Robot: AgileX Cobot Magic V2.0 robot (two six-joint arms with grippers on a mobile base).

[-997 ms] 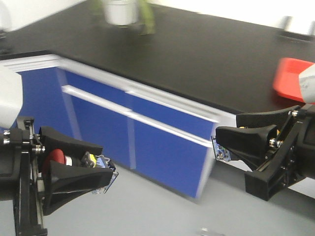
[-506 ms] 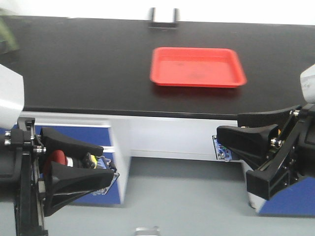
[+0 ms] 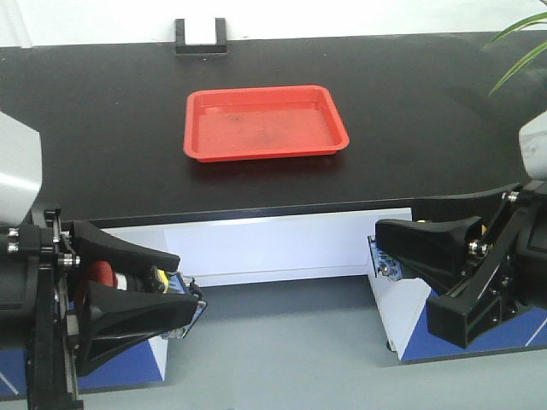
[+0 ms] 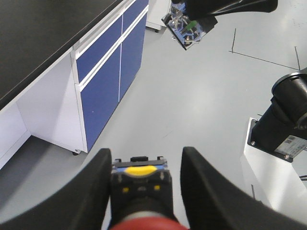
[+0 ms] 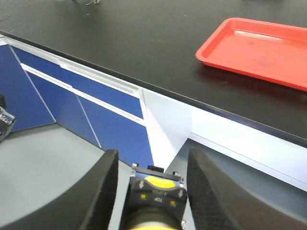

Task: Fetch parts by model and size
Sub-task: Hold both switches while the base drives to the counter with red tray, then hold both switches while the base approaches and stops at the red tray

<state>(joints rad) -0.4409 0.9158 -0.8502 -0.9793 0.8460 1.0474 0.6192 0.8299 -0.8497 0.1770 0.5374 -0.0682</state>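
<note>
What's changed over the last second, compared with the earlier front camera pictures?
The whole front view swung: the red tray slid from the right edge to the middle-left, and the black counter now faces the camera squarely, so the base seems to have turned. Unchanged: the left pincer stays shut on the red-capped switch, the right pincer on the yellow-capped switch.
</note>
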